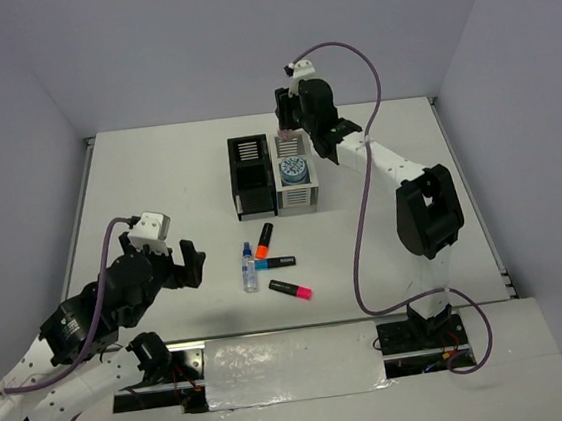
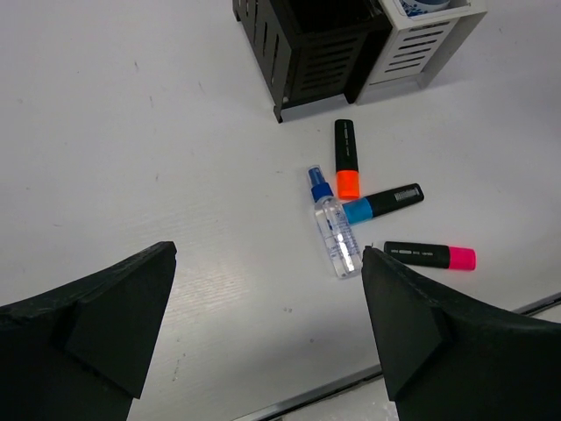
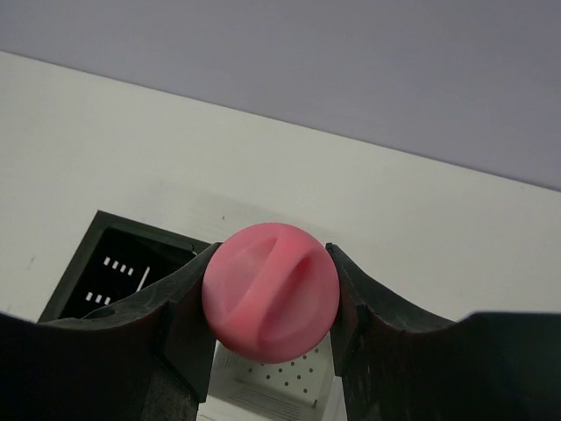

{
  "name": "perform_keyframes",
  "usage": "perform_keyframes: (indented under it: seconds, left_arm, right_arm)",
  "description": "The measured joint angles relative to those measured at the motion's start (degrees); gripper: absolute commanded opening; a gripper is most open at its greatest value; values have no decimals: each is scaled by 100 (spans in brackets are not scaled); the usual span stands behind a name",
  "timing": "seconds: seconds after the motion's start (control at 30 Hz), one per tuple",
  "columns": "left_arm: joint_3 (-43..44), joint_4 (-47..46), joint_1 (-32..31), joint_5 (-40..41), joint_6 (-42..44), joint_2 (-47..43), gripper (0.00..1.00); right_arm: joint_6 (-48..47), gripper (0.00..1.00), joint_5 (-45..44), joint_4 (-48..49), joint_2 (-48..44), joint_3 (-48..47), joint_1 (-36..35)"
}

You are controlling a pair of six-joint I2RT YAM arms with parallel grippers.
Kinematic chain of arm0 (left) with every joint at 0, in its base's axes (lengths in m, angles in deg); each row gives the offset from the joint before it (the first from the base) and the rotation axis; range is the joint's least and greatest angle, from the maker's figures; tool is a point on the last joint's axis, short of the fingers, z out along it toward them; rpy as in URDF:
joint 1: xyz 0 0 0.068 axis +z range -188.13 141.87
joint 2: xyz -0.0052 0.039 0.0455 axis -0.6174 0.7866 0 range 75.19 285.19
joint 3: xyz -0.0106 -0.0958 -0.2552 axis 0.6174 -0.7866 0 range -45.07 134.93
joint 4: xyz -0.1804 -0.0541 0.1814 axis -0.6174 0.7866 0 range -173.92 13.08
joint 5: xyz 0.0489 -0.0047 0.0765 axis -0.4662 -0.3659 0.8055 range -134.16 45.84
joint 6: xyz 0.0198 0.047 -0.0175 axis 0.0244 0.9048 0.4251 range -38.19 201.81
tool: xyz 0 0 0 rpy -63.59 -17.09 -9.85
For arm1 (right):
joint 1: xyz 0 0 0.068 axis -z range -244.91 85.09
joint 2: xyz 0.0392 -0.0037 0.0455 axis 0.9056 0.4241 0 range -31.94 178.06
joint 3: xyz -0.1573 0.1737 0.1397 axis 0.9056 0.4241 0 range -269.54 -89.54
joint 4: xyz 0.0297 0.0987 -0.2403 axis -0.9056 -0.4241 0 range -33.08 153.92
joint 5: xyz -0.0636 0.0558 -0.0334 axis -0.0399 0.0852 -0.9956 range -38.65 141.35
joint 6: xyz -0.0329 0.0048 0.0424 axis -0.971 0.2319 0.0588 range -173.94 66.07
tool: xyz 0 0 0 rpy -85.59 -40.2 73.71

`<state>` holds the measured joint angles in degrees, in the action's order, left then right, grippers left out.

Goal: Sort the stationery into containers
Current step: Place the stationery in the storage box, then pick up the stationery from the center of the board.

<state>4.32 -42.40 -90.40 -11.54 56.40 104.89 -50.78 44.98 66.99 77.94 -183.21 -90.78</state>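
My right gripper is shut on the pink tube, holding it end-on above the back compartment of the white organiser, with the black organiser to its left. From the top view, the gripper hangs over the back of the white organiser, which holds a blue roll. The clear blue-capped bottle and the orange, blue and pink highlighters lie on the table in front of the black organiser. My left gripper is open and empty, left of them.
The two organisers stand side by side at the table's middle back. A purple cable hangs along the right arm. A shiny metal strip runs along the near edge between the arm bases. Walls close the table's back and sides.
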Motion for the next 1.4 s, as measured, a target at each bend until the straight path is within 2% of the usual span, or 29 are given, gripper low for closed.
perform_keyframes:
  seconds: [0.37, 0.43, 0.47, 0.53, 0.57, 0.6, 0.63, 0.67, 0.97, 1.13, 1.3, 1.4]
  left_arm:
    - [-2, -105, 251, 4, 24, -192, 99]
    - [-2, -122, 251, 2, 24, -192, 99]
    - [-2, -129, 256, 2, 26, -192, 99]
    - [-4, -129, 258, 0, 37, -197, 99]
    - [-4, -131, 258, -2, 50, -205, 99]
    - [-4, -131, 258, -4, 94, -216, 99]
    - [-4, -131, 260, -7, 109, -221, 99]
    - [-4, -133, 260, -13, 125, -227, 99]
    - [-7, -164, 260, -37, 133, -232, 99]
    - [-13, -173, 260, -22, 133, -254, 99]
    - [2, -170, 260, -22, 127, -46, 99]
    - [341, 149, 264, -96, -275, 848, 99]
  right_arm:
    - [107, 0, 168, 546, -13, 809, -2]
    - [129, 4, 192, 601, -15, 951, -2]
    - [131, 9, 208, 612, -15, 997, -2]
    - [136, 48, 212, 610, -15, 1054, -2]
    - [138, 75, 216, 612, -15, 1054, -2]
    - [131, 83, 234, 627, -22, 1054, -2]
    - [181, 87, 229, 632, -35, 1054, -2]
    - [162, 99, 240, 632, -61, 1054, -2]
    - [341, 100, 164, 389, -575, 841, -2]
    - [920, 100, -87, -420, -1517, 841, -111]
    - [1803, 100, -400, -1235, -2839, 1202, -868]
    - [2225, 100, -498, -1547, -3650, 1976, -1578]
